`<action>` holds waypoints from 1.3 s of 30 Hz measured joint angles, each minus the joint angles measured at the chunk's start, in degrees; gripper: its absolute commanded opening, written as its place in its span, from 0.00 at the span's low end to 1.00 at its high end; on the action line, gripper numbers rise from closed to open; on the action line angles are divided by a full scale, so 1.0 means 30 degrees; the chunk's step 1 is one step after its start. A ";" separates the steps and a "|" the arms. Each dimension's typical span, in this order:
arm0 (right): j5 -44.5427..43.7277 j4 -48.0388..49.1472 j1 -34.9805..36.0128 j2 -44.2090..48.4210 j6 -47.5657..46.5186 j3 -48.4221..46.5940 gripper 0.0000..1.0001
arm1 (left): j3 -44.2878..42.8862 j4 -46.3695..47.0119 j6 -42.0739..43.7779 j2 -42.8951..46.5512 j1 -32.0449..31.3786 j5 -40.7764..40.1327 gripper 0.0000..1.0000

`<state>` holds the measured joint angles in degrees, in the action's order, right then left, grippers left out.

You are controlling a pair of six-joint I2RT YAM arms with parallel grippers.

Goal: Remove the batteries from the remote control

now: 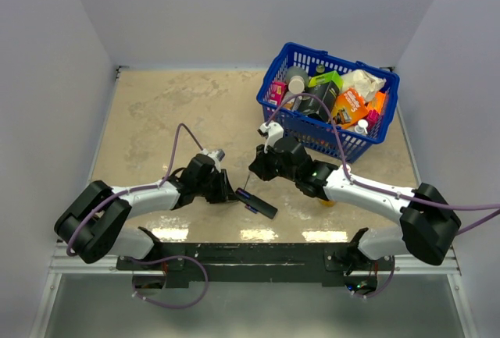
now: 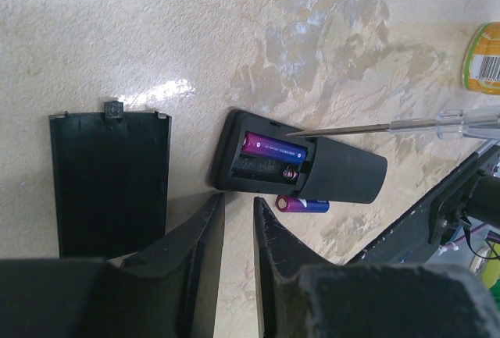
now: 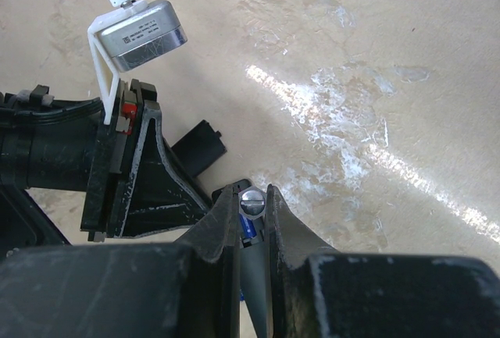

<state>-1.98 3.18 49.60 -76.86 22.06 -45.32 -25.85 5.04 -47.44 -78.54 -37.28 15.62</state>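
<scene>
The black remote control (image 2: 344, 172) lies on the table with its recess open and face up; it also shows in the top view (image 1: 258, 204). One purplish battery (image 2: 273, 147) sits in the recess, and the slot beside it shows a bare spring. A second battery (image 2: 303, 204) lies loose on the table against the remote's near side. My right gripper (image 3: 251, 193) is shut on a screwdriver handle (image 3: 252, 201). The screwdriver's thin shaft (image 2: 351, 128) reaches to the recess. My left gripper (image 2: 238, 201) is slightly open and empty, just short of the remote's end.
The black cover piece (image 2: 109, 182) lies flat left of the remote. A blue basket (image 1: 275, 116) full of packages stands at the back right. A yellow-green container (image 2: 483, 57) lies near the right arm. The two grippers (image 1: 254, 168) are close together over the remote.
</scene>
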 measured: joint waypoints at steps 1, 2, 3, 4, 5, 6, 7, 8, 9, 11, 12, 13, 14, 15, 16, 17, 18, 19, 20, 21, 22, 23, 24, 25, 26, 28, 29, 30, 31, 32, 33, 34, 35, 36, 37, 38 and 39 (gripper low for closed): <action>0.0000 0.0000 0.0000 0.0000 0.0015 0.0000 0.00 | 0.0000 0.0000 0.0000 0.0000 0.0000 0.0000 0.26; 0.0000 0.0000 0.0000 -0.0007 0.0029 0.0000 0.00 | 0.0000 0.0000 -0.0007 0.0000 0.0000 0.0000 0.26; 0.0000 -0.0007 0.0000 -0.0007 0.0051 0.0000 0.00 | 0.0000 0.0000 0.0000 0.0000 0.0000 0.0000 0.26; 0.0000 -0.0007 0.0000 -0.0007 0.0073 0.0000 0.00 | 0.0000 0.0000 0.0000 0.0000 0.0000 -0.0007 0.26; 0.0000 -0.0007 0.0000 -0.0007 0.0087 0.0000 0.00 | 0.0000 0.0000 0.0000 0.0000 0.0000 -0.0007 0.26; -0.0007 -0.0007 0.0000 -0.0007 0.0102 0.0000 0.00 | 0.0000 0.0000 -0.0007 0.0000 0.0000 -0.0007 0.26; -0.0007 0.0000 0.0000 -0.0015 0.0124 0.0000 0.00 | 0.0000 0.0000 0.0000 0.0000 0.0000 -0.0007 0.25; -0.0007 0.0000 0.0000 -0.0058 0.0138 0.0000 0.00 | 0.0000 0.0000 0.0000 0.0000 0.0000 -0.0007 0.26; -0.0007 0.0036 0.0000 -0.0153 0.0146 0.0000 0.00 | 0.0000 0.0000 -0.0007 0.0000 0.0000 -0.0015 0.25; -0.0015 0.0240 0.0000 -0.0350 0.0204 0.0000 0.00 | 0.0000 -0.0007 0.0000 0.0000 0.0000 -0.0015 0.26; -0.0022 0.0342 -0.0007 -0.0415 0.0270 0.0007 0.00 | 0.0000 0.0000 -0.0007 0.0000 -0.0007 -0.0015 0.26; -0.0022 0.0481 -0.0022 -0.0488 0.0291 0.0022 0.00 | 0.0000 0.0000 -0.0007 0.0000 -0.0007 -0.0015 0.26; -0.0022 0.0597 -0.0022 -0.0525 0.0291 0.0044 0.00 | 0.0000 0.0000 0.0000 0.0000 -0.0007 -0.0015 0.26; -0.0029 0.0729 -0.0022 -0.0546 0.0291 0.0095 0.00 | 0.0000 0.0000 -0.0007 0.0000 -0.0015 -0.0022 0.26; -0.0036 0.0867 -0.0022 -0.0546 0.0313 0.0168 0.00 | 0.0000 -0.0007 0.0000 0.0000 -0.0015 -0.0029 0.26; -0.0036 0.1013 -0.0029 -0.0546 0.0335 0.0233 0.00 | 0.0000 0.0000 0.0000 0.0000 -0.0015 -0.0036 0.26; -0.0036 0.1122 -0.0036 -0.0546 0.0342 0.0291 0.00 | 0.0000 0.0000 -0.0007 0.0000 -0.0015 -0.0044 0.25; -0.0036 0.1246 -0.0036 -0.0546 0.0342 0.0350 0.00 | 0.0000 0.0000 -0.0007 -0.0015 -0.0015 -0.0051 0.25; -0.0029 0.1362 -0.0036 -0.0546 0.0342 0.0408 0.00 | 0.0000 0.0015 -0.0007 -0.0029 -0.0015 -0.0044 0.25; -0.0029 0.1494 -0.0036 -0.0546 0.0342 0.0474 0.00 | 0.0000 0.0015 -0.0007 -0.0029 -0.0015 -0.0051 0.25; -0.0022 0.1588 -0.0036 -0.0539 0.0335 0.0517 0.00 | 0.0000 0.0015 -0.0007 -0.0029 -0.0015 -0.0051 0.25; -0.0022 0.1647 -0.0036 -0.0539 0.0328 0.0546 0.00 | 0.0000 0.0015 -0.0007 -0.0036 -0.0015 -0.0051 0.25; -0.0029 0.1654 -0.0036 -0.0539 0.0328 0.0546 0.00 | 0.0000 0.0015 -0.0007 -0.0036 -0.0015 -0.0051 0.25; -0.0022 0.1647 -0.0036 -0.0525 0.0328 0.0546 0.00 | 0.0000 0.0015 -0.0007 -0.0036 -0.0015 -0.0051 0.25; -0.0022 0.1588 -0.0036 -0.0495 0.0328 0.0546 0.00 | 0.0000 0.0015 -0.0007 -0.0036 -0.0015 -0.0051 0.25; -0.0022 0.1421 -0.0036 -0.0401 0.0328 0.0546 0.00 | 0.0000 0.0015 -0.0007 -0.0036 -0.0015 -0.0058 0.25; -0.0022 0.1253 -0.0036 -0.0328 0.0328 0.0539 0.00 | 0.0000 0.0015 -0.0015 -0.0036 -0.0015 -0.0058 0.25; -0.0015 0.1137 -0.0036 -0.0262 0.0321 0.0532 0.00 | 0.0000 0.0015 -0.0015 -0.0036 -0.0015 -0.0058 0.25; -0.0029 0.0947 -0.0036 -0.0197 0.0321 0.0495 0.00 | 0.0000 0.0015 -0.0022 -0.0036 -0.0015 -0.0058 0.25; -0.0036 0.0714 -0.0036 -0.0146 0.0313 0.0423 0.00 | 0.0000 0.0015 -0.0022 -0.0036 -0.0015 -0.0058 0.25; -0.0058 0.0488 -0.0036 -0.0095 0.0291 0.0364 0.00 | 0.0000 0.0022 -0.0029 -0.0036 -0.0015 -0.0058 0.25; -0.0102 0.0248 -0.0036 -0.0036 0.0277 0.0321 0.00 | 0.0000 0.0022 -0.0036 -0.0036 -0.0015 -0.0058 0.25; -0.0117 0.0124 -0.0036 0.0007 0.0270 0.0306 0.00 | 0.0000 0.0015 -0.0036 -0.0036 -0.0015 -0.0058 0.25; -0.0138 -0.0029 -0.0036 0.0051 0.0270 0.0299 0.00 | 0.0000 0.0022 -0.0044 -0.0036 -0.0015 -0.0058 0.25; -0.0153 -0.0153 -0.0036 0.0058 0.0270 0.0291 0.00 | 0.0000 0.0022 -0.0044 -0.0036 -0.0015 -0.0058 0.25; -0.0146 -0.0226 -0.0036 0.0058 0.0270 0.0291 0.00 | 0.0000 0.0022 -0.0044 -0.0036 -0.0015 -0.0058 0.25; -0.0153 -0.0321 -0.0036 0.0058 0.0262 0.0291 0.00 | 0.0000 0.0022 -0.0044 -0.0036 -0.0015 -0.0058 0.25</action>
<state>-2.44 2.22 49.50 -76.69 22.85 -44.45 -25.85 5.10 -47.57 -78.65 -37.32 15.44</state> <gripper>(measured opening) 0.111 0.256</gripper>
